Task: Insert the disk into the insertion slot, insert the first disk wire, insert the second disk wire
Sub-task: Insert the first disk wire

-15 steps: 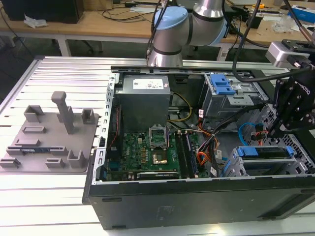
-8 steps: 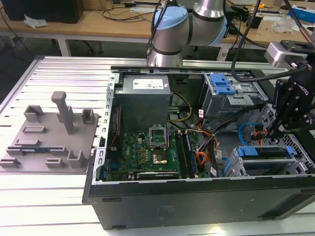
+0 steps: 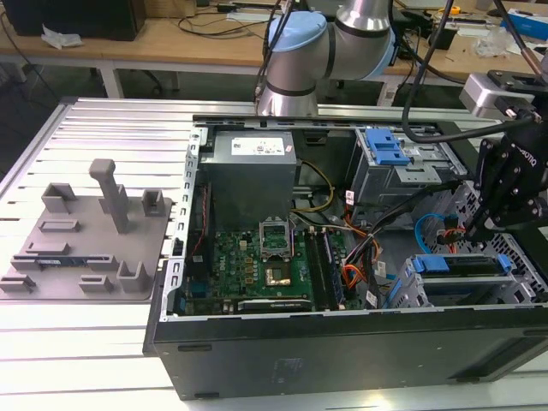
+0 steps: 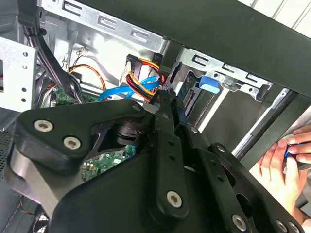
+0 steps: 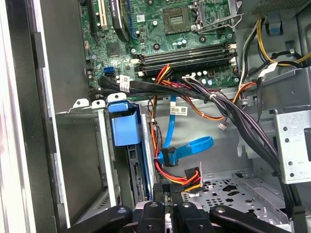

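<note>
The disk [image 3: 454, 265] in its blue carrier [image 5: 125, 127] sits inside the insertion slot [image 3: 409, 289], the grey cage at the exterior view's lower right. My gripper [image 5: 167, 190] hangs right at the disk's rear edge, shut on the small black plug of the first disk wire [image 5: 160, 171], an orange-red bundle. A second black plug [image 5: 192, 174] on that bundle lies beside it. The second disk wire [image 5: 190, 147], a light blue cable, loops just past the fingertips, its plug end [image 5: 166, 158] loose. In the second wrist view the gripper [image 4: 167, 97] points at the same wires [image 4: 142, 77].
A larger cage with a blue latch [image 3: 385, 147] stands behind the slot. Thick black cable bundles [image 5: 233, 121] cross the case floor near the motherboard [image 3: 265, 265]. A person's hand [image 4: 286, 162] rests outside the case wall. A grey fixture [image 3: 86, 240] lies on the table at the exterior view's left.
</note>
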Robot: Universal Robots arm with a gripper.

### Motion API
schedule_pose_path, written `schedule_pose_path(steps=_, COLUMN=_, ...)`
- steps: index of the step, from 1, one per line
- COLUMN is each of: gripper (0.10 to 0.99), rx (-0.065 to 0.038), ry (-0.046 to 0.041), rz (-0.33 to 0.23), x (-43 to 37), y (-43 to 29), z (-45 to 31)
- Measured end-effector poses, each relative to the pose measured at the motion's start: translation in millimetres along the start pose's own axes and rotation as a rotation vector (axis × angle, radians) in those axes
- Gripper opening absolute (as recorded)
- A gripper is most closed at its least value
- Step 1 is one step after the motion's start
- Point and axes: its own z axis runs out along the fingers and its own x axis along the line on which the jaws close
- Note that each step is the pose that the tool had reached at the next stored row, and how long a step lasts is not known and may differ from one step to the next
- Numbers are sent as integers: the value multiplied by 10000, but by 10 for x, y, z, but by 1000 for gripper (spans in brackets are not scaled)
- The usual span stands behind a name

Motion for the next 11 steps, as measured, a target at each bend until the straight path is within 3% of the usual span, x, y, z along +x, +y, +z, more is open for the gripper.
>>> schedule_pose_path(steps=11, gripper=165, rx=38, ry=0, rz=-245, x=75, y=4, z=7)
